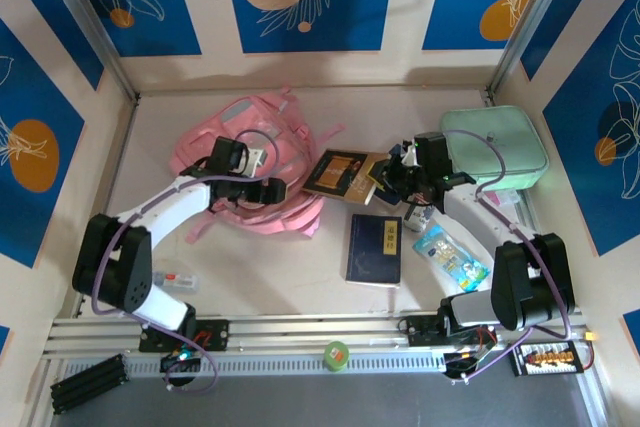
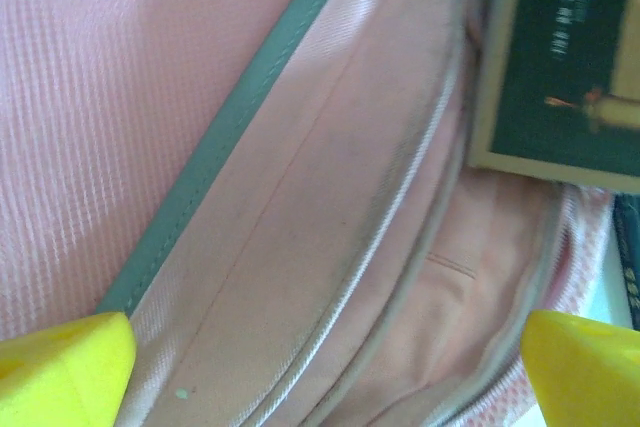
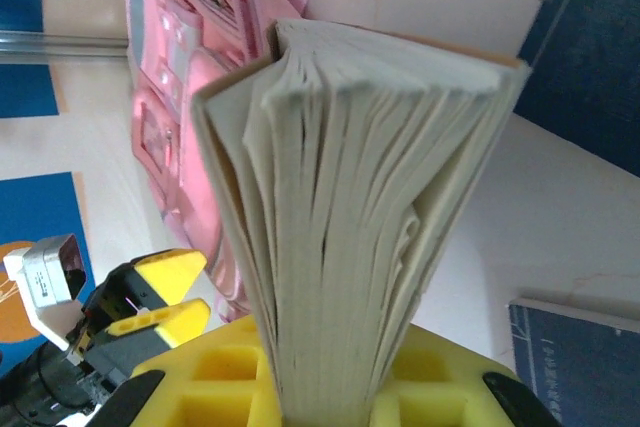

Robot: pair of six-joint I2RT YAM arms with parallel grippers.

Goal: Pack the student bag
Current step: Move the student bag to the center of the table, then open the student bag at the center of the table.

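Pale beige tabletop enclosed by cream walls bearing blue panels with white leaf outlines and orange discs; aluminium rails at six o'clock.

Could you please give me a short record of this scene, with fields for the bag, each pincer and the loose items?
bag: student bag, pink, lying far left on the table, one compartment open
left pincer: open, holding nothing, poised over the open compartment
right pincer: shut on dark-covered book, pages fanning out
held book position: beside the bag's right edge, not inside
loose items: navy book, mint-green case, blue-and-white packet
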